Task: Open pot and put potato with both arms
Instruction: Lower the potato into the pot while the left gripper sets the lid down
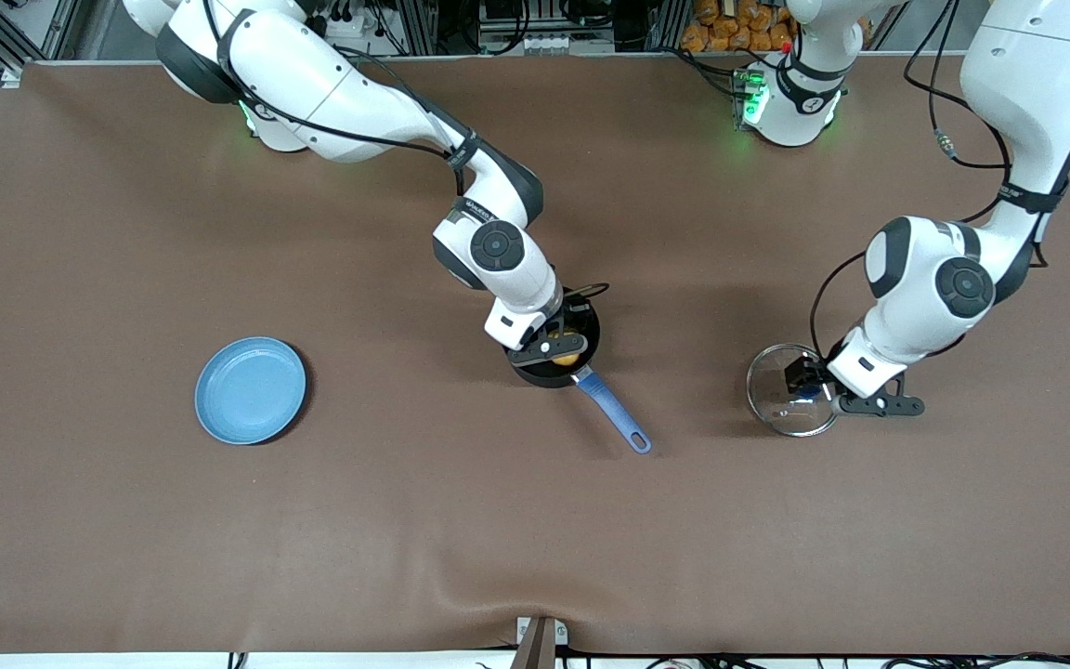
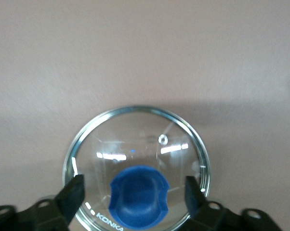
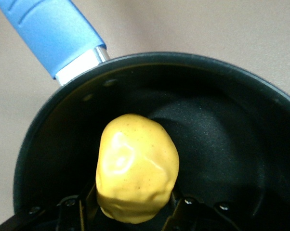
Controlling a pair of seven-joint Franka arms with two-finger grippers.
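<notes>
The right end effector (image 3: pixel 135 211) grips the potato (image 3: pixel 137 168) inside the pot (image 3: pixel 222 125). The left end effector (image 2: pixel 134 192) stands open astride the glass lid (image 2: pixel 135 139) on the counter (image 1: pixel 405 520).

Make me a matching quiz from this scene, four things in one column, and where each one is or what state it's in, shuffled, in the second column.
1. potato
2. glass lid
3. plate
4. left gripper

A. open, fingers either side of the blue knob
B. bare, toward the right arm's end of the table
C. held over the pot by the right gripper
D. lying on the table, off the pot

Pairs: 1-C, 2-D, 3-B, 4-A
</notes>
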